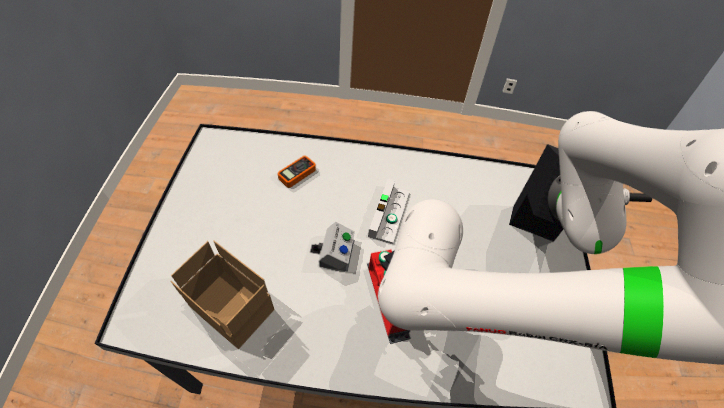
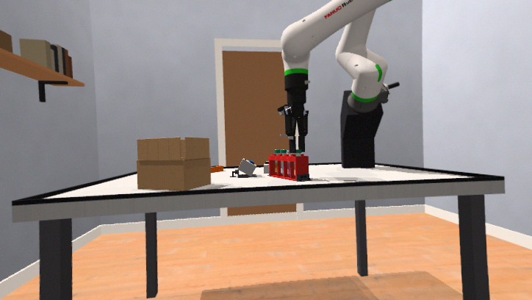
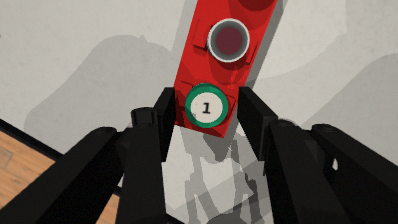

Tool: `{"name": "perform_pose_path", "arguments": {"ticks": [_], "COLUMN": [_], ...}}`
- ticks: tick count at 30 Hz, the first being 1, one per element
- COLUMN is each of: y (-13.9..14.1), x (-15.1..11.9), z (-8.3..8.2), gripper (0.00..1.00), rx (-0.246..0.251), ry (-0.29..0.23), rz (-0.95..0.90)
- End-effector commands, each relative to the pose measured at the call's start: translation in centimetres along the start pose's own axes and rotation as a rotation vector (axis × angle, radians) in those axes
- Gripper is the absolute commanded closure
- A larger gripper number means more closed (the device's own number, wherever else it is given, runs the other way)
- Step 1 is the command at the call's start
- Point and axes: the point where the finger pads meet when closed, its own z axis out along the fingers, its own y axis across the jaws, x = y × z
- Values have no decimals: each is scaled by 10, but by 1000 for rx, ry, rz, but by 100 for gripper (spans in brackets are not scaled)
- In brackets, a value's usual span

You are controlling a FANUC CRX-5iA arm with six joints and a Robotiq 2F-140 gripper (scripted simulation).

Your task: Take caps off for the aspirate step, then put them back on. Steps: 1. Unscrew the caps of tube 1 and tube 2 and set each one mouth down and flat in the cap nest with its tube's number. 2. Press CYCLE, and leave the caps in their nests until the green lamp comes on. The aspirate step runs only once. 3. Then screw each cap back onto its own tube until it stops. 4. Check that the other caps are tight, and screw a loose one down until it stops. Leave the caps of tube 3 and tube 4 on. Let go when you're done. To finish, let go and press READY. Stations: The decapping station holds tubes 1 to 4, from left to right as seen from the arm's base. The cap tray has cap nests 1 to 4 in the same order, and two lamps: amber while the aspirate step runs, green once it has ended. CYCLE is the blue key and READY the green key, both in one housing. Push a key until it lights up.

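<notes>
The red decapping rack (image 3: 225, 65) holds tube 1 with its green cap marked 1 (image 3: 206, 106) on top. My gripper (image 3: 206, 102) is open and hangs straight down over that cap, one finger on each side with a small gap, not touching. Tube 2 (image 3: 228, 40) stands behind it with an open mouth and no cap. In the top view the arm hides most of the rack (image 1: 377, 263). One green cap (image 1: 391, 218) lies in a nest of the cap tray (image 1: 389, 212); I cannot read its number. The tray's green lamp (image 1: 384, 197) is lit.
The key housing (image 1: 340, 244) with the green key (image 1: 347, 236) and blue key (image 1: 344, 248) stands left of the rack. An open cardboard box (image 1: 222, 291) stands at the front left, an orange multimeter (image 1: 296, 170) at the back. The arm's black pedestal (image 1: 537, 200) stands at the right.
</notes>
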Motion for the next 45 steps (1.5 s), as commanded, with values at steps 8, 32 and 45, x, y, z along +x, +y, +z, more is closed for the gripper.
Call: {"name": "perform_pose_path", "arguments": {"ticks": [8,32,45], "y": [0,0,0], "x": [0,1,1], "z": [-1,-1,0], "gripper": [70,70,70], "rx": [28,20,9], "ry": [-31,-37,-42], "rz": [-210,290,837]}}
